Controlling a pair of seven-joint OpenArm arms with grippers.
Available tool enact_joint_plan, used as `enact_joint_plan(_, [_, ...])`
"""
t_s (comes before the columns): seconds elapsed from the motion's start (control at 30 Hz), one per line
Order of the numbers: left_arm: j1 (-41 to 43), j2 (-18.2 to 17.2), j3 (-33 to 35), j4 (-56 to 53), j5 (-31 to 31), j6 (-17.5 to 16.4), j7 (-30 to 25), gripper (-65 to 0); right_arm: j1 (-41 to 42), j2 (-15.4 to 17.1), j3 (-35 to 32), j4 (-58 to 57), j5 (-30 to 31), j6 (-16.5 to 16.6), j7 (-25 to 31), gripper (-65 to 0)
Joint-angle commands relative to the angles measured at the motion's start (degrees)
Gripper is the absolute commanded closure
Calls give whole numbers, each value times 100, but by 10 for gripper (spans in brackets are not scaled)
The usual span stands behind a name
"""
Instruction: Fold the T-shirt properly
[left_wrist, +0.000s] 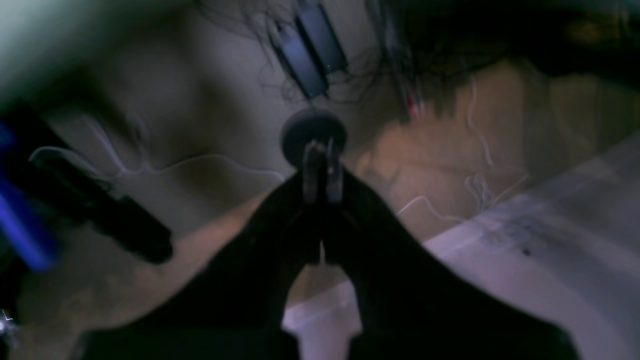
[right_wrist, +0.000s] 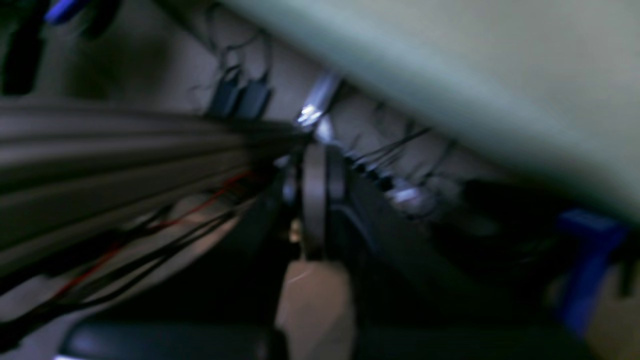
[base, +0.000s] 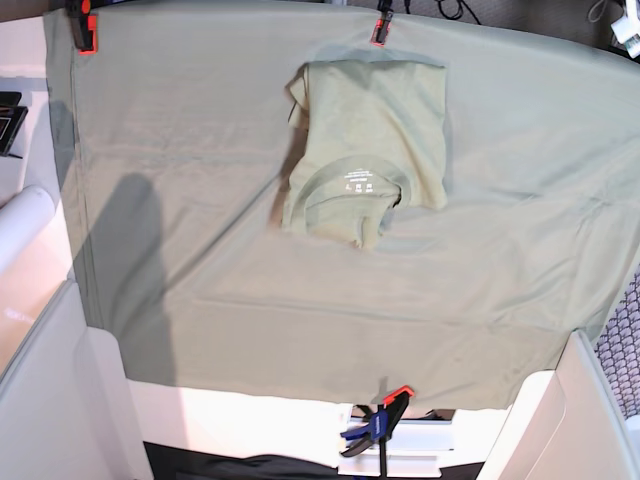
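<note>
Folded T-shirt (base: 365, 150) lies on the clamped green sheet (base: 200, 200); both arms' fingers (left_wrist: 320, 175) (right_wrist: 320, 200) clenched, empty.

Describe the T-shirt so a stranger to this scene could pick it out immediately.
A big sage-green sheet is clamped flat over the table. On its far middle part lies the T-shirt, a small folded bundle of the same pale green. Its ribbed round collar with white label print inside, facing the near edge, sets it apart from the plain sheet.

Probably a lab: clamps (base: 380, 425) pin a sheet (base: 200, 200) to the table (cables (left_wrist: 480, 165) trail below).
</note>
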Motion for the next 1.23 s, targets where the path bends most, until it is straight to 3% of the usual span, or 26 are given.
enact_joint_plan(0.0, [131, -9, 28, -28, 59, -30, 4, 0, -170, 33, 15, -46, 140, 0, 42, 0])
enact_joint_plan(0.23, [55, 31, 1565, -1239, 1097, -30, -57, 0, -308, 31, -24, -1460, 404, -2, 37, 0])
enact_joint_plan(0.33, [-328, 55, 2402, -2026, 1714, -30, -57, 0, -225, 33, -24, -2168, 407, -4, -46, 0])
enact_joint_plan(0.4, [-813, 151, 2800, -2649, 2105, 166, -66, 0, -140, 33, -24, -2675, 402, -2, -94, 0])
enact_joint_plan(0.6, [-2712, 509, 3716, -4612, 2085, 42, -518, 0, 284, 11, -22, -4295, 385, 0, -195, 0])
enact_joint_plan(0.77, [-4116, 811, 5093, -5740, 2081, 2, -955, 0, 887, -280, -24, -5515, -70, 0, -168, 0])
enact_joint_plan(0.9, [-4824, 1399, 6092, -6594, 2111, 210, -1180, 0, 1532, -481, -22, -6253, -385, 0, 79, 0])
enact_joint_plan(1.0, [-5053, 1893, 6413, -7224, 2437, 487, -1598, 0, 2057, -511, -24, -6642, -476, 0, 125, 0])
enact_joint_plan(1.1, [-5169, 2238, 6358, -7584, 2868, 505, -2339, 0, 2509, -507, -24, -6817, -487, 2, 369, 0])
enact_joint_plan(1.2, [-5211, 2457, 5969, -7737, 3117, 693, -2352, 0, 2863, -501, -24, -6822, -503, 28, 382, 0])
